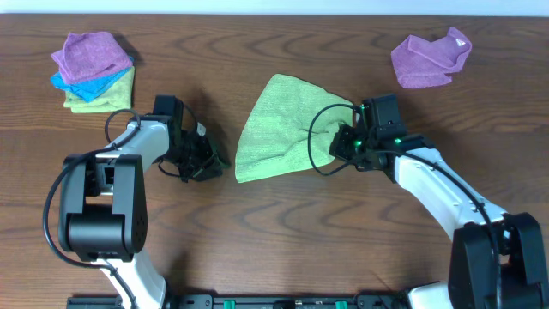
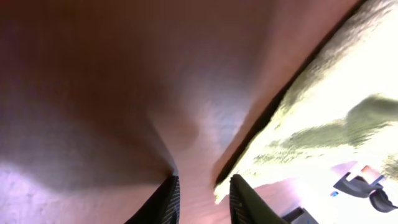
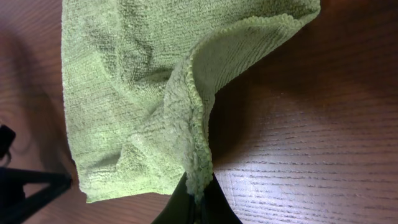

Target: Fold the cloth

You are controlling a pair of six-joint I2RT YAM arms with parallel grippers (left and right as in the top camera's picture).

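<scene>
Right tool [image 3: 196,208] pinches green cloth [image 1: 283,129] at its edge; left tool [image 2: 204,202] beside it, parted, empty.

Bare worktop [image 1: 283,249] lay open along the near edge between the left arm [image 1: 141,142] and right arm [image 1: 437,184], and along the far edge at its middle. A stack of folded cloths [image 1: 93,70] blocked the far-left corner, a crumpled purple cloth [image 1: 429,58] the far-right. The green cloth [image 1: 279,129] filled the centre, only a narrow gap separating it from the left fingers [image 2: 165,199].
</scene>
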